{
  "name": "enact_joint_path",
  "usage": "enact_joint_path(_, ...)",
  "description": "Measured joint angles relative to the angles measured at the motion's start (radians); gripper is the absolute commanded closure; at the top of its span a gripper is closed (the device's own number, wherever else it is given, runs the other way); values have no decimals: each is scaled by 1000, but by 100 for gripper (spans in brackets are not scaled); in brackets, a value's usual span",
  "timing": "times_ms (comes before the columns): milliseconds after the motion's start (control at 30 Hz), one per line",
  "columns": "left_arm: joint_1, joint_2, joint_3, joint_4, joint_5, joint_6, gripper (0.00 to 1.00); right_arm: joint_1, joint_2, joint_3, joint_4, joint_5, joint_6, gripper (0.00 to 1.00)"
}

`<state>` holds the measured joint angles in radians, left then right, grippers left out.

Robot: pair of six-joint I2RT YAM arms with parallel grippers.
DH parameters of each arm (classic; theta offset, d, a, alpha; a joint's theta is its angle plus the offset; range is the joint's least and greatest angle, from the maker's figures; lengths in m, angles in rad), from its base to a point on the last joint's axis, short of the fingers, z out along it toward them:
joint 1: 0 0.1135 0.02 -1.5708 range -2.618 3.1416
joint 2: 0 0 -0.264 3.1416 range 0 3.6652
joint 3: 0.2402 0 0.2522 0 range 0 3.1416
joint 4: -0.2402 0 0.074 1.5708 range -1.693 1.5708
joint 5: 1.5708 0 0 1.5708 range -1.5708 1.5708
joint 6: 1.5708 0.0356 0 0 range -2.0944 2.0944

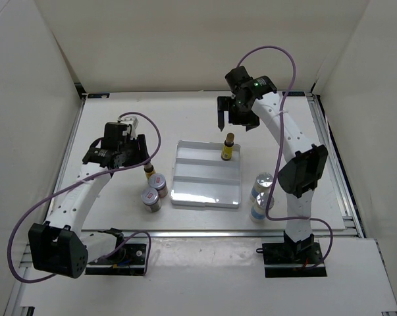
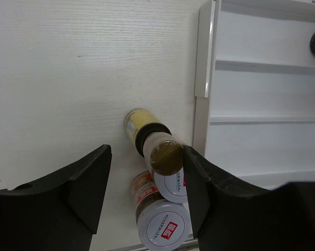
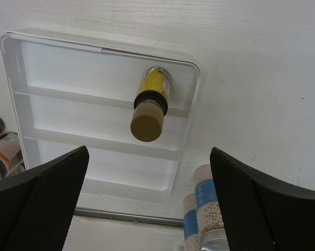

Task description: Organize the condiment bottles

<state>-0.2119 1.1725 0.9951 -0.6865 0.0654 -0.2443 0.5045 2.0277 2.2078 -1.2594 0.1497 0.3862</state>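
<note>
A slim yellow bottle [image 2: 141, 128] with a tan cap stands on the table just left of the white tray [image 1: 207, 197]. My left gripper [image 2: 147, 157] hangs over it, jaws apart on either side of the cap. The right finger [image 2: 199, 178] touches the cap and the left finger stays clear. Two silver-lidded jars [image 2: 165, 225] with reddish labels stand close in front of that bottle. A second yellow bottle [image 3: 151, 102] stands upright in the tray's far right corner. My right gripper [image 3: 148, 157] is open and empty above it. Two clear-blue bottles [image 1: 260, 196] stand right of the tray.
The tray [image 3: 68, 120] has ridges dividing it into three strips. White walls enclose the table on the left, back and right. A metal rail [image 1: 218, 232] runs along the table's near edge. The right arm's column rises beside the blue bottles.
</note>
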Motion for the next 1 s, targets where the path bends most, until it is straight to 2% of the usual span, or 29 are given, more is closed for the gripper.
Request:
enact_joint_path(233, 0, 5, -9, 15, 12, -6, 35, -1, 0, 0, 0, -1, 0, 0)
enact_joint_path(300, 0, 6, -9, 16, 24, -7, 31, -3, 0, -3, 1, -2, 0, 0)
enact_joint_path(333, 0, 7, -9, 16, 29, -7, 24, -5, 0, -7, 1, -3, 0, 0)
enact_joint_path(433, 0, 11, -11, 18, 40, -7, 12, -7, 0, -27, 1, -4, 0, 0)
enact_joint_path(533, 0, 18, -11, 20, 47, -7, 12, -9, 0, -38, 2, -7, 0, 0)
enact_joint_path(633, -5, 20, -11, 27, 55, -7, 17, -9, 0, -38, 1, -11, 0, 0)
enact_joint_path(767, -8, 36, -11, 36, 77, -1, 33, -11, 0, -39, 2, -15, 0, 0)
enact_joint_path(833, -8, 47, -11, 36, 84, 1, 37, -13, 0, -41, 2, -15, 0, 0)
enact_joint_path(933, -8, 50, -15, 36, 90, 2, 52, -14, 0, -47, 2, -16, 0, 0)
enact_joint_path(1000, -8, 50, -19, 39, 93, 3, 55, -17, 0, -48, 2, -16, 2, 0)
